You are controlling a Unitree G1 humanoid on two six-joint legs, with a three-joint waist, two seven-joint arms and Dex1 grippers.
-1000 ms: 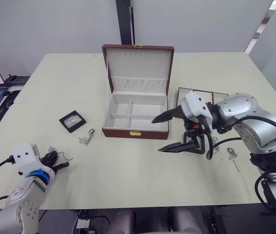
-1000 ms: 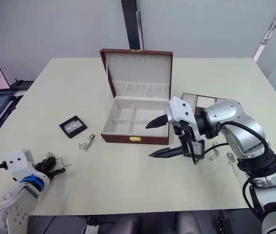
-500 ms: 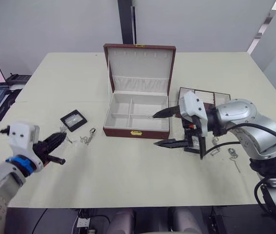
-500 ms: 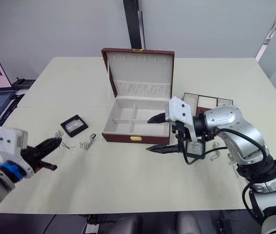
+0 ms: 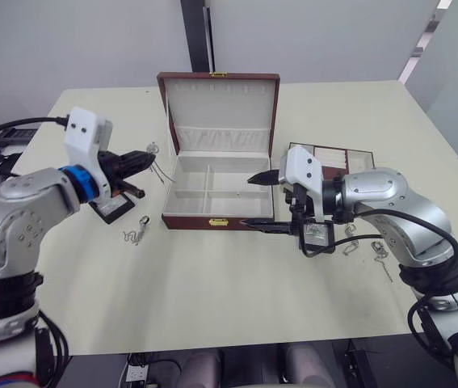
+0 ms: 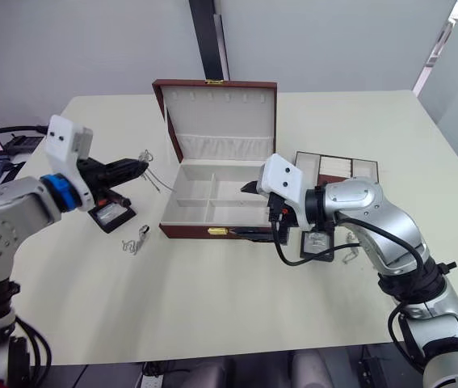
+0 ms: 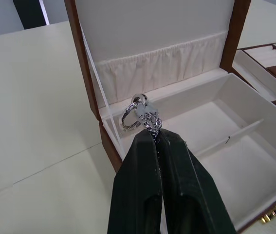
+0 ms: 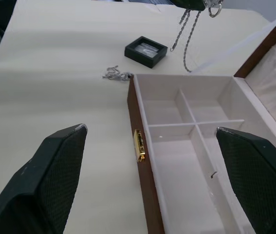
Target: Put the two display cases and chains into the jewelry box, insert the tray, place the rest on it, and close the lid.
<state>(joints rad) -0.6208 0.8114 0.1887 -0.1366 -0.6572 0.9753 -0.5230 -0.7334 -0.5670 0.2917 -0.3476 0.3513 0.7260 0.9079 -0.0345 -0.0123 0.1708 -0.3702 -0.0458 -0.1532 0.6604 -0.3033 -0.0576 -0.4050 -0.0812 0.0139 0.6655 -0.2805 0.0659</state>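
Box [image 5: 212,217] is showing glossy reddish-brown wood, matt cream lining, shiny gold metal clasp [image 8: 138,145]. Lid [image 5: 222,113] pocket is reading as gathered cloth. Chain [image 7: 142,117] is glinting as polished silver metal. Left gripper [image 7: 157,141] fingers are appearing matt black; right gripper's [image 8: 157,141] pads are looking cross-hatched, rough.

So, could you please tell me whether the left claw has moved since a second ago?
Yes. The left claw, shut on a chain, has risen from the table's near edge and travelled toward the jewelry box, now beside its left wall.
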